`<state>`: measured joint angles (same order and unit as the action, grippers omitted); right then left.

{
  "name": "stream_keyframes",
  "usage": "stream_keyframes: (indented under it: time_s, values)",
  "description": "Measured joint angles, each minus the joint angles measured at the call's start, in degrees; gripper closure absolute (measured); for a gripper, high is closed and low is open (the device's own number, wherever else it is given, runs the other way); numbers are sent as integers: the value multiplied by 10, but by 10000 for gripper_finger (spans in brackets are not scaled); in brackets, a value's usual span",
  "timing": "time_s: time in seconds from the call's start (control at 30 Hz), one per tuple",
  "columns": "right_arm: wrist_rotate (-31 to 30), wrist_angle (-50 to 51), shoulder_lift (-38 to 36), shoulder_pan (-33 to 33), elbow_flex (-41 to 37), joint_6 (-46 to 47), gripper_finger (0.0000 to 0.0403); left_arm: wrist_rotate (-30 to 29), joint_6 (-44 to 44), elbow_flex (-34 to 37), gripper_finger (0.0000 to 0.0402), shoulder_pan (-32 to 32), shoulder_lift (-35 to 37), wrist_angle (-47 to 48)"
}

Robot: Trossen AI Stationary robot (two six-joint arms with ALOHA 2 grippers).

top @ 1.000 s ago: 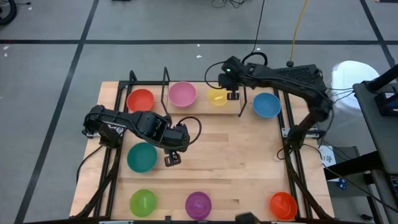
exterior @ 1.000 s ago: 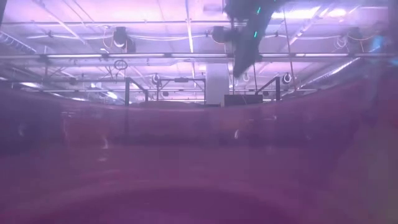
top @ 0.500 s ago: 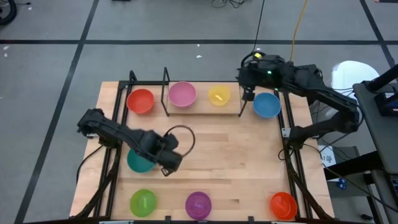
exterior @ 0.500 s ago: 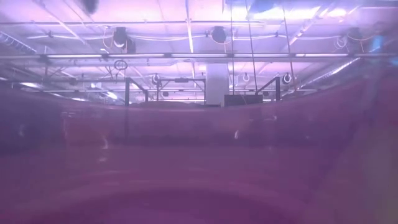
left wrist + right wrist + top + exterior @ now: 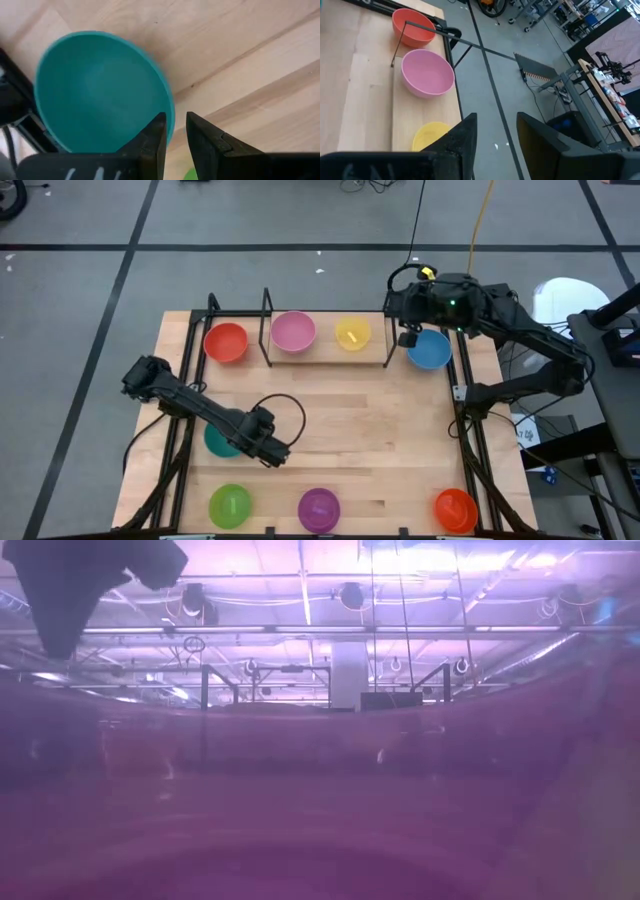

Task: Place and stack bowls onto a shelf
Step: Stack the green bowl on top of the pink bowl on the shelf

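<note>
The shelf (image 5: 322, 356) at the table's far edge carries the pink bowl (image 5: 293, 331) and the yellow bowl (image 5: 352, 333), each resting on its base; the red bowl sits on the table just left of the shelf. The blue bowl (image 5: 430, 349) sits on the table just right of the shelf. My right gripper (image 5: 408, 337), open and holding nothing, hovers between the shelf's right end and the blue bowl. My left gripper (image 5: 175, 122) is above the right rim of the teal bowl (image 5: 100, 95), which stands on the table (image 5: 380, 430). The green (image 5: 230, 505), purple (image 5: 318, 508) and orange-red (image 5: 455, 509) bowls stand along the near edge. My left gripper comes down from above at the teal bowl's right rim (image 5: 171, 117), with both fingers still above the bowl, one over its inside and the other (image 5: 202, 137) over the outside. Wood shows between the rim and the outer finger.
The shelf's thin black uprights (image 5: 267, 315) rise at its ends. Black frame rails (image 5: 470, 455) run along the table's left and right sides. Bare wood lies in the table's middle. A purple haze fills most of the low view.
My right gripper has moved from beside the yellow bowl toward the table's right, ending next to the blue bowl; the yellow bowl has stayed on the shelf. My left arm has stretched and dropped, carrying its gripper a little toward the near edge, down toward the teal bowl's right rim.
</note>
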<state>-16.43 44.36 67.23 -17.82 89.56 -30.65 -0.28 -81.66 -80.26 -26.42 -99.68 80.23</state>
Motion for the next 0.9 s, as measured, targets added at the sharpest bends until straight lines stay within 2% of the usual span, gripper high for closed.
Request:
stream_keyframes:
  time_s: [0.17,0.67,0.9]
  values:
    - [0,-10,6,0,-8,0,273,3,-8,36,321,-8,1,-62]
    - [0,-30,9,0,-34,-7,273,3,-36,88,321,-11,1,-88]
    - [0,-30,9,0,-52,-20,273,3,2,128,321,-17,1,-146]
